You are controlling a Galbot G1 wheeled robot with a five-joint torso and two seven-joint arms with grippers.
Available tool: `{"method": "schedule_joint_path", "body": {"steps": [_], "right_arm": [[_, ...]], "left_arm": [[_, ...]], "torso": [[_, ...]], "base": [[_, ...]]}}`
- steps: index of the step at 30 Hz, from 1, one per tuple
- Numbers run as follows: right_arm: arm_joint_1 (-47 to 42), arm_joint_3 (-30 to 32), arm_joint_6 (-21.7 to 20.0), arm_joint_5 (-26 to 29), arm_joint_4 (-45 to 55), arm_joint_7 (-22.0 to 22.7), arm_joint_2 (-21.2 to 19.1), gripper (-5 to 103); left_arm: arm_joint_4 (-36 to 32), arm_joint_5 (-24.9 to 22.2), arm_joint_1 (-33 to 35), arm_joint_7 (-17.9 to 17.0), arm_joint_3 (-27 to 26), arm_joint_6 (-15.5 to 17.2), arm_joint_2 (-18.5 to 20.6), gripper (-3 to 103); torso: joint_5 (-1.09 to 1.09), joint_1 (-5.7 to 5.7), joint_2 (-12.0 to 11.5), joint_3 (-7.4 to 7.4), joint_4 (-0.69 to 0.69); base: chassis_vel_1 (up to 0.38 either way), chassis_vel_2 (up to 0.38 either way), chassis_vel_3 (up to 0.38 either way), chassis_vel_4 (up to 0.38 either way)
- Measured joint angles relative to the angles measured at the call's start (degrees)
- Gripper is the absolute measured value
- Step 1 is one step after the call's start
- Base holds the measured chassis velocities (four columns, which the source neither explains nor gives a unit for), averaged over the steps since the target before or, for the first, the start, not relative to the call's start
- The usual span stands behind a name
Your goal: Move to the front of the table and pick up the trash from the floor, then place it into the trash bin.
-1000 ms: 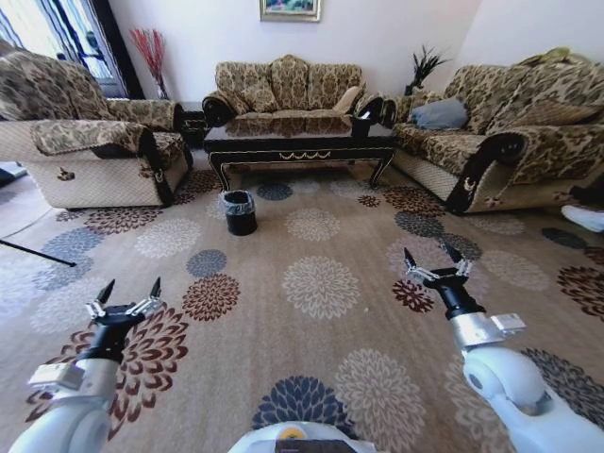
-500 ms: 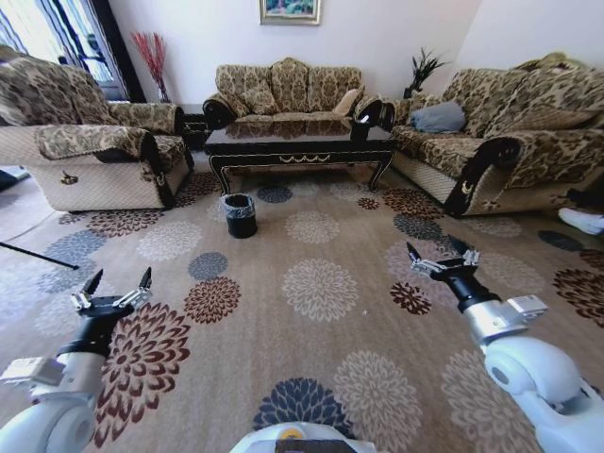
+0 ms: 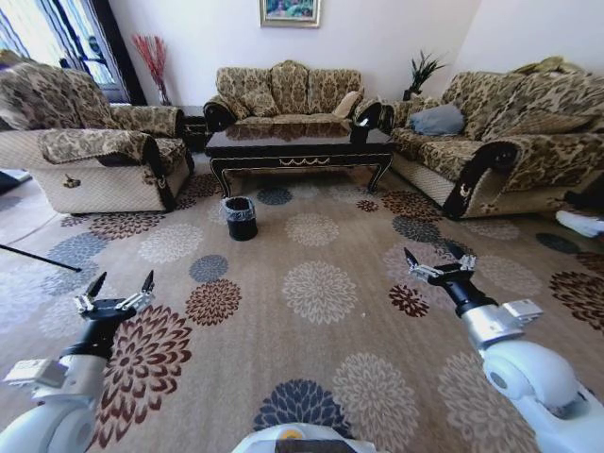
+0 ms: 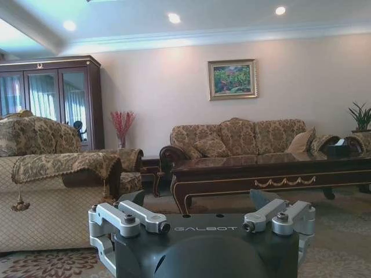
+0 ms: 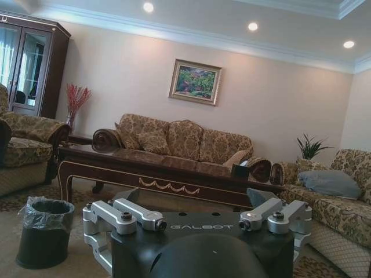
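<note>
The dark glossy table (image 3: 300, 151) stands far ahead, in front of the back sofa, and also appears in the wrist views (image 4: 261, 174) (image 5: 168, 174). The black trash bin (image 3: 240, 216) with its clear bag sits on the carpet before the table's left end (image 5: 45, 231). I cannot make out the trash on the patterned carpet. My left gripper (image 3: 123, 283) hovers open over the carpet at lower left, holding nothing (image 4: 197, 205). My right gripper (image 3: 431, 258) is open and empty at lower right (image 5: 194, 202). Both are far short of the bin.
A patterned armchair (image 3: 85, 151) stands left, a sofa (image 3: 288, 90) behind the table, and another sofa (image 3: 500, 142) right. A black tissue box (image 3: 360, 129) sits on the table's right end. A thin dark rod (image 3: 38, 255) lies on the floor at left. Flowered carpet stretches ahead.
The whole picture has shifted slightly with the camera. Both arms have risen a little, the left one more. Both grippers stay open.
</note>
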Motion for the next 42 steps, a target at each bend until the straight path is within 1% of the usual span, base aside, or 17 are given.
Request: {"method": "schedule_joint_path", "body": {"steps": [3,4,11,14,17,21,23,25,31,38,42], "right_arm": [[0.11,0.01,0.02,0.27,-0.05,0.41,-0.28,100],[0.16,-0.01,0.04,0.41,-0.22,0.62,-0.47,100],[0.5,-0.6,0.09,0.46,-0.7,0.75,-0.68,100],[0.58,-0.91,0.12,0.46,-1.03,0.77,-0.66,100],[0.64,-0.99,0.16,0.46,-1.22,0.78,-0.62,100],[0.84,-1.06,0.39,0.46,-1.59,0.86,-0.6,100],[0.73,-0.94,0.45,0.7,-1.48,1.0,-0.41,100],[0.72,-0.91,0.45,0.75,-1.45,1.04,-0.36,100],[0.51,-0.91,0.44,0.97,-0.97,1.3,0.29,100],[0.43,-1.06,0.25,0.78,-0.88,1.3,0.66,100],[0.35,-1.07,0.21,0.66,-0.94,1.31,1.05,100]], "left_arm": [[-0.05,0.0,0.01,-0.05,0.28,0.01,-0.08,100],[-0.05,-0.04,0.05,-0.15,0.42,0.05,-0.12,100],[-0.03,-0.03,0.39,-0.18,0.38,0.05,-0.05,100],[0.0,0.08,0.48,-0.18,0.38,0.05,0.0,100],[0.02,0.2,0.48,-0.18,0.48,0.05,0.01,100],[0.03,0.34,0.23,-0.21,0.67,0.16,-0.09,100],[-0.4,0.29,0.23,-0.25,0.58,0.39,-0.18,100],[-0.52,0.26,0.26,-0.25,0.53,0.42,-0.18,100],[-1.1,-0.19,0.75,-0.26,-0.47,0.58,-0.44,100],[-1.1,-0.11,0.64,-0.23,-0.15,0.55,-0.96,100],[-1.04,-0.03,0.18,-0.23,0.23,0.54,-1.0,100]], "torso": [[0.0,0.23,0.55,0.33,0.0],[0.0,0.42,1.12,0.74,0.0],[0.0,0.86,2.41,1.56,-0.01],[0.0,1.08,3.38,2.33,-0.01],[0.0,1.2,3.76,2.58,-0.01],[0.0,1.5,4.85,3.39,0.0],[0.0,1.71,5.42,3.72,0.0],[0.0,1.75,5.5,3.77,0.0],[0.0,2.31,7.17,4.87,0.0],[0.0,2.85,8.48,5.67,0.0],[0.0,3.29,9.65,6.39,0.0]], "base": [[0.0,0.0,0.0,0.0],[0.0,0.0,0.0,0.0],[0.0,0.0,0.0,0.0],[0.0,0.0,0.0,0.0],[0.0,0.0,0.0,0.0],[0.0,0.0,0.0,0.0],[0.0,0.0,0.0,0.0],[0.0,0.0,0.0,0.0],[0.0,0.0,0.0,0.0],[0.0,0.0,0.0,0.0],[0.0,0.0,0.0,0.0]]}}
